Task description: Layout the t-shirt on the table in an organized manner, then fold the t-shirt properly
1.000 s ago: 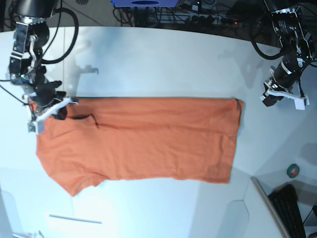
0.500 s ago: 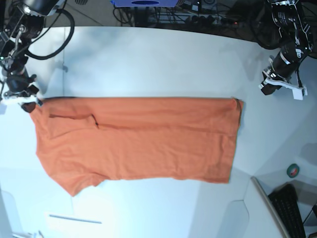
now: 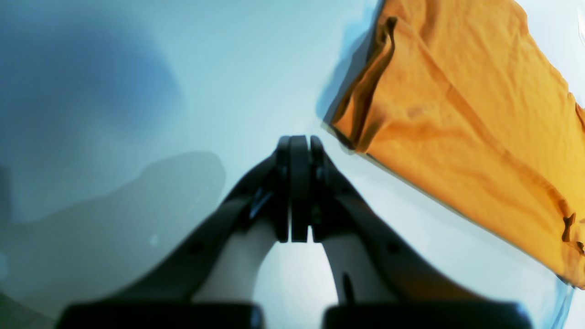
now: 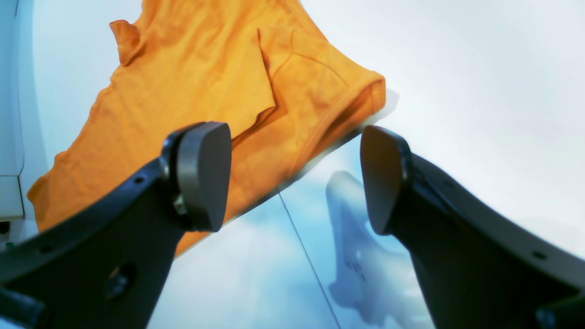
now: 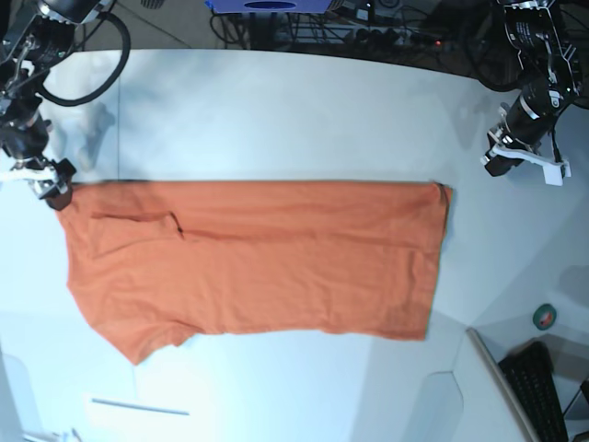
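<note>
Right claw (image 4: 292, 178): jaws spread wide, nothing between them, I see part of the t-shirt, bare counter (image 4: 480, 82) and a thin dark seam line (image 4: 304, 260) in the gap. Its shadow falls on the counter just past the seam. The t-shirt (image 4: 192, 105) lies ahead of that claw and to one side; in the right wrist view the nearest bit is the folded collar/shoulder corner, sitting just beyond the fingertips (image 4: 201, 173), apart from them. No contact that I can see.

In the base view the right claw (image 5: 44, 180) hangs at the counter's left edge, just beside the shirt's upper left corner, off the cloth.

Left claw (image 3: 296, 146): clenched, pads pressed flat together, nothing pinched. It's over bare counter. The t-shirt's hem corner is just beside the tips in the left wrist view, to the side and slightly ahead, with a strip of counter between. The hem there is doubled over with a small raised fold.

In the base view the left claw (image 5: 515, 157) sits near the counter's right edge, above and outward of the shirt's upper right corner, apart from it.

T-shirt (image 5: 248, 262) overall: flat on the counter (image 5: 294, 110), folded lengthwise into a long band running left to right across the middle, collar end at left, hem at right. One sleeve sticks out toward the near edge at lower left. A few shallow creases, top edge straight.

Near the counter's right near corner I see a small green roll of tape (image 5: 545, 318) and a black keyboard (image 5: 543, 391), well apart from the shirt.
</note>
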Action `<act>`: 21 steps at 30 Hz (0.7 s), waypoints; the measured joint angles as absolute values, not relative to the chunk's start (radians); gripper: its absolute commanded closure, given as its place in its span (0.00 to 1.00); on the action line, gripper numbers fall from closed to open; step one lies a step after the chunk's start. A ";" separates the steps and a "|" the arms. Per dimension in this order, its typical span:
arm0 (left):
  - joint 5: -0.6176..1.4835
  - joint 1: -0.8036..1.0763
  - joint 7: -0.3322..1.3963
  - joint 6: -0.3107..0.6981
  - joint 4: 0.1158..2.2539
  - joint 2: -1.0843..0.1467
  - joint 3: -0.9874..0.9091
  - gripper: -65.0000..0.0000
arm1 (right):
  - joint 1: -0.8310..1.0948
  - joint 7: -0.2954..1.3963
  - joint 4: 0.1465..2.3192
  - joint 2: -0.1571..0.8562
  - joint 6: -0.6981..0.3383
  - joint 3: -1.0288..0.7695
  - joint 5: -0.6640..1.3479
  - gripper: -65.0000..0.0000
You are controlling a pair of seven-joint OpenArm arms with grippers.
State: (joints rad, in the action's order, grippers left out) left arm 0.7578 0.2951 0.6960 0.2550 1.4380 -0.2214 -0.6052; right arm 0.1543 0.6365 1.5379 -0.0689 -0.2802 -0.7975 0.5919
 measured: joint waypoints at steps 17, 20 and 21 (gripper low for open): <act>0.757 0.305 0.696 0.255 1.438 -0.221 -0.605 1.00 | 0.154 0.636 1.538 -0.069 -0.280 -0.797 0.592 0.36; 0.758 0.305 0.696 0.255 1.438 -0.221 -0.605 1.00 | 0.154 0.636 1.538 -0.069 -0.280 -0.797 0.592 0.36; 0.758 0.305 0.696 0.255 1.438 -0.221 -0.605 1.00 | 0.154 0.636 1.538 -0.069 -0.280 -0.797 0.592 0.36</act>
State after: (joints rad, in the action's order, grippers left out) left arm 0.7578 0.3046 0.6964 0.2550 1.4376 -0.2214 -0.6052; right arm 0.1539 0.6365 1.5379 -0.0692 -0.2802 -0.7975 0.5919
